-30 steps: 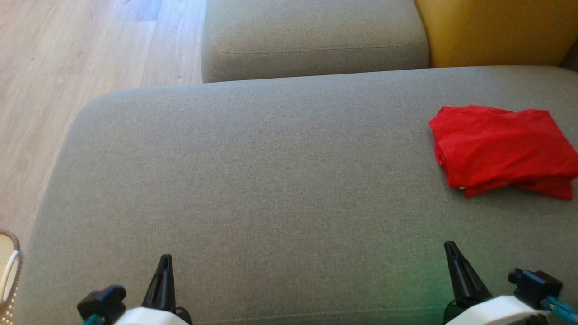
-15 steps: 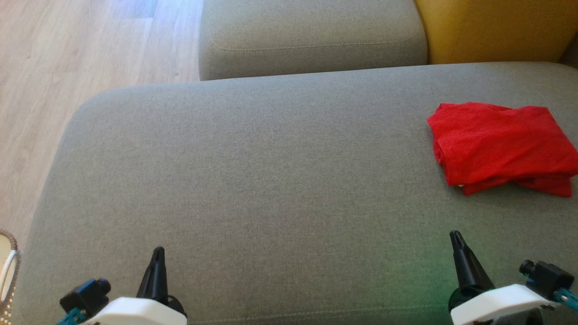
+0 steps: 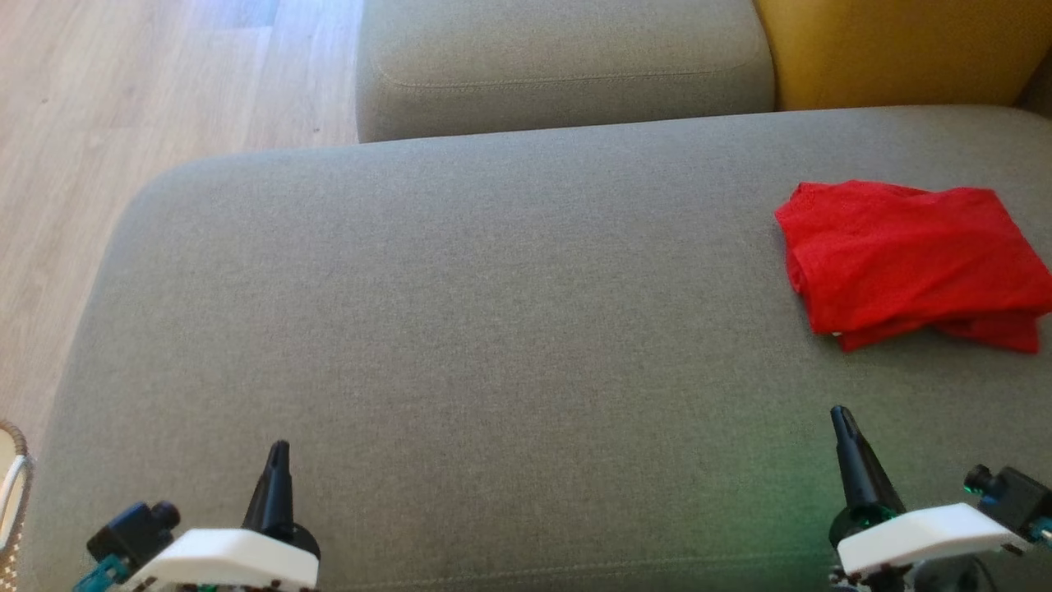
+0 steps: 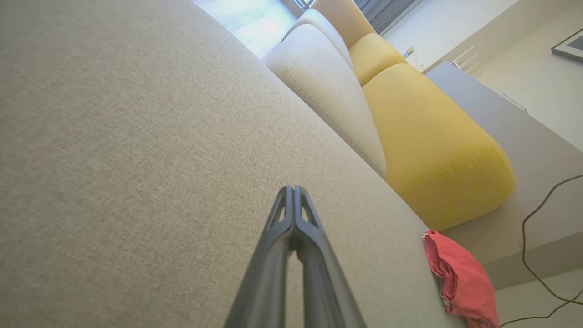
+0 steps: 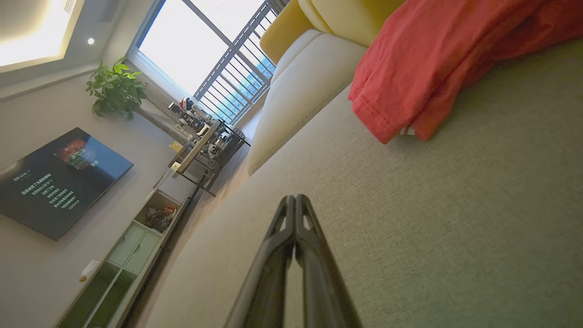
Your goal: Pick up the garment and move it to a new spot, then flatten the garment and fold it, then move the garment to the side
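**Surface.** 1 large grey cushion (image 3: 493, 329) of woven fabric with rounded corners, seen from above in the head view. Against its far edge sit 1 smaller grey cushion (image 3: 559, 66) and 1 yellow cushion (image 3: 896, 49). Pale wood floor (image 3: 123, 99) runs off its left end. The rim of 1 woven basket (image 3: 10, 485) shows by its near left corner.

**Room.** Past the large grey cushion, the right wrist view takes in 1 barred window (image 5: 214, 54), 1 potted plant (image 5: 114, 89), 1 lit wall screen (image 5: 54, 182), 1 loaded metal rack (image 5: 205, 141) and 1 low cabinet (image 5: 132, 255) with compartments. In the left wrist view, 1 dark cable (image 4: 537, 218) trails over the floor off the cushion's right end.

**Count of task items.** 1 red garment (image 3: 904, 263) and 2 pincers.

**Garment.** It is folded into a rough rectangle and lies flat on the large grey cushion near its right end. Uneven layers show along its near edge.

**Pincers.** The left pincer (image 3: 278, 448) hangs over the cushion's near edge toward the left end, and the right pincer (image 3: 838, 413) over the near edge toward the right end. Each has its 2 fingers pressed together tip to tip, with nothing between them. Whether either touches the fabric cannot be told. The garment lies ahead of the right pincer and slightly to its right, clearly apart from it. It is well apart from the left pincer, most of the cushion's length away.
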Controlling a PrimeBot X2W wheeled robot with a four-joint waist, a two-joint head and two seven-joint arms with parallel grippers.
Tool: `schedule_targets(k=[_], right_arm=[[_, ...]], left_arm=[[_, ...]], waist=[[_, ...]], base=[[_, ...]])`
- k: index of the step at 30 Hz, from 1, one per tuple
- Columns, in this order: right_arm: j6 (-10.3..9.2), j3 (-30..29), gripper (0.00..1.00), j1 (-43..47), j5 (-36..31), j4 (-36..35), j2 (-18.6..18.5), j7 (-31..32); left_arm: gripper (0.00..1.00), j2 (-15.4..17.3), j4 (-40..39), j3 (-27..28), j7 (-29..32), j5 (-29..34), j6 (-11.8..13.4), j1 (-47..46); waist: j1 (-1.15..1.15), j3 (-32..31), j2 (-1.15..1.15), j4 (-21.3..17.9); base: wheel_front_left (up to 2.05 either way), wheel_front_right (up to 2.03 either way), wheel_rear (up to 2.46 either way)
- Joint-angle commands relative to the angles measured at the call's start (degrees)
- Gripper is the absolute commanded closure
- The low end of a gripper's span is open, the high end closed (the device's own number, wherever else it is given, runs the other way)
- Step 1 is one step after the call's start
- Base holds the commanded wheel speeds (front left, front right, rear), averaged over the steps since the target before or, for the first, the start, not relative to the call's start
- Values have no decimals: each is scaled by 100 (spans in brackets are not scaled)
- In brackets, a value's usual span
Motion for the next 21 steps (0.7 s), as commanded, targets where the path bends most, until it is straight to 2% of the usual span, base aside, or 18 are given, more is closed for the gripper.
schedule_targets(k=[1, 21], right_arm=[[-1, 30, 100, -313, 205, -163, -100, 48], [-1, -56, 100, -553, 1619, -109, -111, 379]], left_arm=[[100, 98, -151, 159, 35, -191, -57, -371], [100, 104, 4, 444, 356, -1578, -265, -673]], waist=[[0, 6, 0, -4], [0, 77, 0, -55]], base=[[0, 0, 0], [0, 0, 0]])
